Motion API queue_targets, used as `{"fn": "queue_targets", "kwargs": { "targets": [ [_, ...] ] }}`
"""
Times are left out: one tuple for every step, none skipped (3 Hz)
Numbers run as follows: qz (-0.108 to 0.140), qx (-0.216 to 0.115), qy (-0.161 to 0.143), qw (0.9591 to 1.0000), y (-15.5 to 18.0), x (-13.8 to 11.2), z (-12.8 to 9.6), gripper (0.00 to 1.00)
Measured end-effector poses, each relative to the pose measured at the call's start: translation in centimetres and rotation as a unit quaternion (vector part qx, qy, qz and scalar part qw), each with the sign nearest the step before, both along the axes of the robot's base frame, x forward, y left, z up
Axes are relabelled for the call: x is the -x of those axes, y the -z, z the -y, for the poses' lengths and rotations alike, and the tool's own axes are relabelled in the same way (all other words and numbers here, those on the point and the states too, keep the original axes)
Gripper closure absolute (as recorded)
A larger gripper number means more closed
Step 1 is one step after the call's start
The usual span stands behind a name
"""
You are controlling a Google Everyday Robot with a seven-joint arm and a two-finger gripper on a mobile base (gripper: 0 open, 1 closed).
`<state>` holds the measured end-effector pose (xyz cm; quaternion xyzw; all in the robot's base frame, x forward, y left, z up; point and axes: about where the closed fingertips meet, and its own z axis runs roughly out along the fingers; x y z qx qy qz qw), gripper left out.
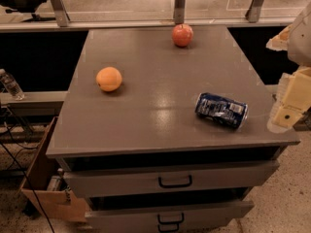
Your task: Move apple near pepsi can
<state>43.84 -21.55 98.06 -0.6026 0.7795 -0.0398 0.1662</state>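
Sitting at the far edge of the worktop (146, 57), the apple (182, 35) lies farther back and to the left of the gripper (291, 103), which hangs off the worktop's right side just beyond the pepsi can (221, 109); the gripper is spread wide open. The can lies on its side near the front right, its long axis running roughly left to right, well apart from the apple, so the reach likely passes the can toward the back. Its blue label shows white and silver marks, but no lettering seems readable.
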Motion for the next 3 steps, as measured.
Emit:
{"fn": "queue_targets", "kwargs": {
  "targets": [
    [0.0,0.0,0.0,1.0,0.0,0.0,0.0,0.0],
    [0.017,-0.022,0.006,0.9996,-0.2,-2.1,0.0,0.0],
    [0.046,-0.071,0.017,0.9963,-0.4,-6.9,0.1,0.0]
  ]
}}
